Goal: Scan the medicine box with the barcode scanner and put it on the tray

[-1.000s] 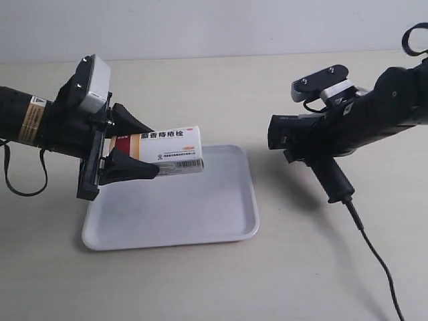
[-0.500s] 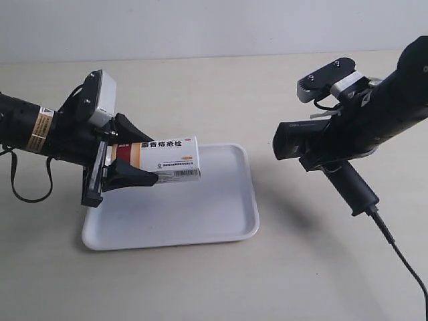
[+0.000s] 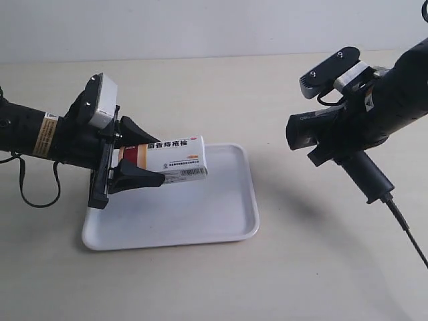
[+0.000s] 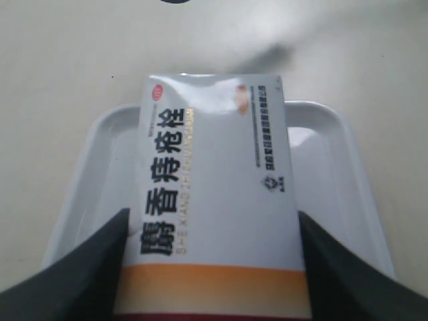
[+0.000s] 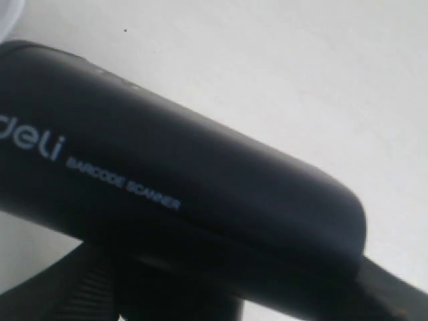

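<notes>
The white medicine box (image 3: 172, 158) with orange and dark red bands hangs just above the white tray (image 3: 200, 217), its free end pointing towards the scanner. My left gripper (image 3: 154, 159), on the arm at the exterior view's left, is shut on the box's banded end. In the left wrist view the box (image 4: 214, 194) sits between both black fingers (image 4: 93, 267), with the tray (image 4: 338, 167) beneath. My right gripper (image 3: 340, 144) is shut on the black barcode scanner (image 3: 314, 130), held in the air right of the tray, head facing the box. The scanner (image 5: 167, 180) fills the right wrist view.
The scanner's black cable (image 3: 404, 227) trails from the handle down to the exterior view's right edge. A beige tabletop (image 3: 221, 87) surrounds the tray. The left arm's own cable (image 3: 27, 194) loops at the far left.
The right arm has carried the scanner to the right and a little up, away from the tray. The left gripper has dipped and shifted slightly right, the box still over the tray.
</notes>
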